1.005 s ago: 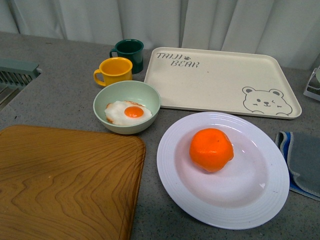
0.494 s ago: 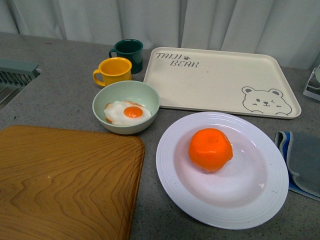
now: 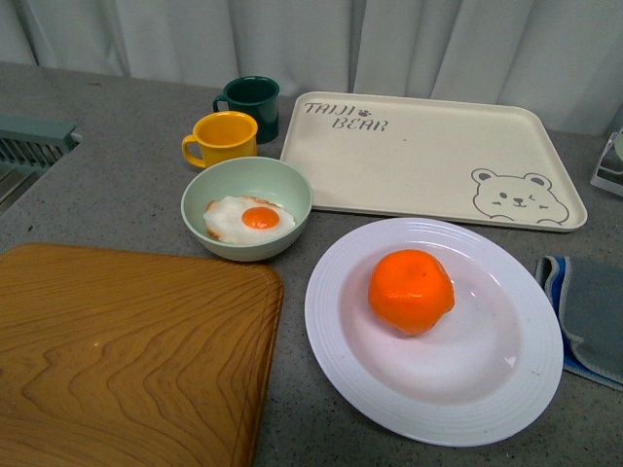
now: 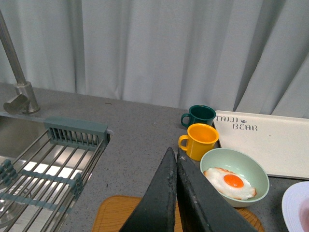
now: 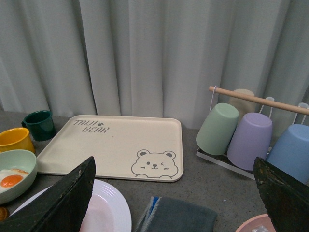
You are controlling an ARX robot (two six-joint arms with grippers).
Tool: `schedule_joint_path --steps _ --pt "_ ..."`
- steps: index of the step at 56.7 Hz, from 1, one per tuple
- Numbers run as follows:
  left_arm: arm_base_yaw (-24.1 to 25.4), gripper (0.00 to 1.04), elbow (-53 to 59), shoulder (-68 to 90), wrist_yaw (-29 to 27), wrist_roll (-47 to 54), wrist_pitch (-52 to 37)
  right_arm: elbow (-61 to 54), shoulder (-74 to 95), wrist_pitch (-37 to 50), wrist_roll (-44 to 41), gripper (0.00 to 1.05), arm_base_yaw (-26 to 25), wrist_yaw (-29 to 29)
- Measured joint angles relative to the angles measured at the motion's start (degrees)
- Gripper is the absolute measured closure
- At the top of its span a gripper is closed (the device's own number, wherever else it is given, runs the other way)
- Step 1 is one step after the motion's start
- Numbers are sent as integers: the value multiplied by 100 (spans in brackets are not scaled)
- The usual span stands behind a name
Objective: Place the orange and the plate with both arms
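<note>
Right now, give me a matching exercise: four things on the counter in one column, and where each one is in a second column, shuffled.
Column one: 1 orange, 2 fried egg, 3 bear drawing, 4 dark green mug.
Column two: A in the pale green bowl, B just behind the yellow mug, C on the white plate, D on the cream tray.
Pairs: 1-C, 2-A, 3-D, 4-B.

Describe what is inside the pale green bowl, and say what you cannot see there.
A fried egg, white with an orange yolk, lies inside the pale green bowl. It covers the bowl's floor, so anything beneath the egg is hidden.
</note>
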State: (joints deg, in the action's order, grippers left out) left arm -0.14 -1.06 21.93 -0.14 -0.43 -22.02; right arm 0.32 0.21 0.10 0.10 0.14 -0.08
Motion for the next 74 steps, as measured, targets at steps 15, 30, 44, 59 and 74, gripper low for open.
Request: schedule_joint_path --steps 15,30,44,59,74 --pt "0 101 0 -636 0 0 619 0 0 0 0 9 0 0" --pt "0 101 0 -1067 0 0 1054 0 0 0 0 9 0 0" --pt "0 101 0 -2114 13 0 2162 0 0 0 0 9 0 0" --pt "0 97 -2 -2166 13 -2 2188 0 0 0 0 9 0 0" --pt "0 48 -2 -2175 11 0 2190 470 1272 -835 -699 9 334 686"
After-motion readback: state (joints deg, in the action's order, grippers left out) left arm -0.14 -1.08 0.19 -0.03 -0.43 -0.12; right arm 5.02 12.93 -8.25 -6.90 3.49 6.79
